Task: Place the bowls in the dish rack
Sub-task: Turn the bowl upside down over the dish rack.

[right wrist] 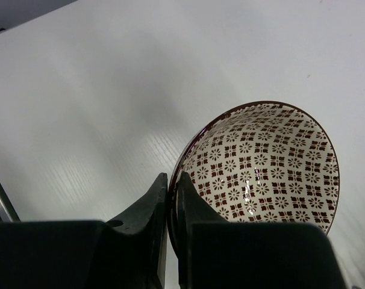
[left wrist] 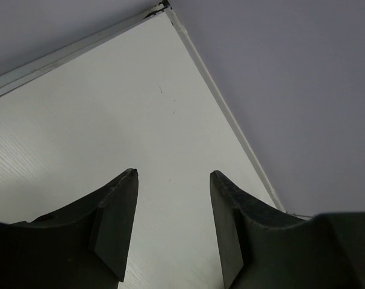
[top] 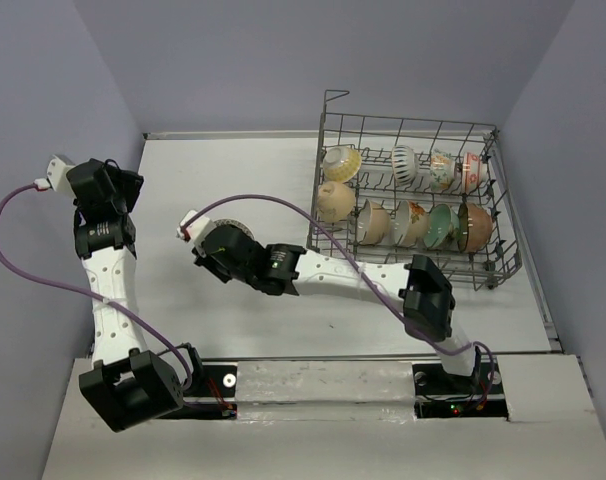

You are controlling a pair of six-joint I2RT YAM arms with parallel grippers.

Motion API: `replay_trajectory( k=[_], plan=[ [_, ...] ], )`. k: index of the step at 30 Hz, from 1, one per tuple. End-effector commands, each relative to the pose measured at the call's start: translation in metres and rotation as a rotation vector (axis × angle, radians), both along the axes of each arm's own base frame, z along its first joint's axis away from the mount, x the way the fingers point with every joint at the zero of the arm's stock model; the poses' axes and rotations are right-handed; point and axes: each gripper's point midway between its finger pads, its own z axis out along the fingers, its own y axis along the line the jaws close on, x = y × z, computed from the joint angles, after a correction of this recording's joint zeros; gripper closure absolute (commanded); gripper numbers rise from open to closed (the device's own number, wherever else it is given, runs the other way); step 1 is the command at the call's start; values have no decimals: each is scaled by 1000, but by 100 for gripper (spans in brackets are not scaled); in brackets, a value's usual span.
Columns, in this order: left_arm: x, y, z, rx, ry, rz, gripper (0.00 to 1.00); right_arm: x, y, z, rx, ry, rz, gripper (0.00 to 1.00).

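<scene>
My right gripper point(right wrist: 172, 180) is shut on the rim of a white bowl with a dark red pattern point(right wrist: 264, 165), one finger inside and one outside. In the top view this gripper point(top: 215, 243) holds the bowl point(top: 230, 229) mid-table, left of the dish rack point(top: 413, 195). The grey wire rack holds several bowls on edge in two rows, among them a tan one point(top: 333, 200) and a teal one point(top: 441, 226). My left gripper point(left wrist: 173, 177) is open and empty over bare table near the far left corner; it also shows in the top view point(top: 111, 190).
The white table point(top: 223, 180) ends at grey walls at the back and sides. A purple cable point(top: 273, 205) loops over the right arm toward the rack. The left wrist view shows the table's back edge point(left wrist: 230, 117) meeting the wall.
</scene>
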Motion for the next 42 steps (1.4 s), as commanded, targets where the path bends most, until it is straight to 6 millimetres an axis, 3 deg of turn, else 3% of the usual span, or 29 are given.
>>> replay_trajectory(
  k=[1, 3, 4, 7, 8, 10, 11, 14, 16, 18, 21, 22, 23, 25, 29, 36, 40, 41, 42],
  plan=[
    [9, -9, 11, 8, -64, -64, 39, 19, -40, 147, 256, -162, -124, 99],
    [12, -11, 14, 6, -75, -80, 38, 30, -62, 167, 279, -189, -187, 99],
    [13, -12, 14, 5, -77, -83, 36, 39, -86, 194, 328, -208, -236, 99],
    [18, -19, 22, 14, -93, -98, 34, 47, -122, 218, 393, -207, -292, 99],
    [20, -21, 24, 16, -97, -102, 34, 51, -147, 242, 450, -228, -331, 99],
    [25, -29, 31, 24, -107, -125, 33, 57, -180, 261, 503, -253, -401, 99],
    [27, -32, 32, 26, -109, -129, 33, 55, -187, 265, 516, -257, -411, 99],
    [35, -41, 39, 38, -117, -135, 32, 76, -233, 274, 546, -282, -533, 99],
    [39, -49, 40, 34, -117, -154, 32, 85, -253, 274, 554, -287, -584, 99],
    [46, -58, 39, 32, -113, -177, 32, 99, -279, 270, 577, -277, -656, 99],
    [54, -71, 40, 33, -109, -210, 32, 117, -301, 253, 592, -243, -715, 99],
    [56, -76, 44, 41, -115, -224, 32, 130, -320, 251, 624, -227, -764, 99],
    [61, -83, 40, 39, -103, -247, 32, 135, -318, 237, 623, -185, -731, 99],
    [64, -89, 40, 43, -100, -264, 32, 148, -330, 229, 693, -101, -701, 99],
    [68, -96, 40, 59, -96, -286, 32, 158, -331, 206, 763, 16, -634, 99],
    [76, -104, 30, 55, -78, -327, 32, 162, -320, 175, 886, 197, -510, 99],
    [77, -109, 30, 68, -78, -344, 32, 153, -308, 158, 949, 294, -439, 99],
    [78, -116, 31, 64, -82, -380, 32, 149, -303, 162, 986, 316, -403, 99],
    [80, -121, 29, 72, -75, -400, 32, 147, -301, 150, 985, 349, -404, 99]
  ],
)
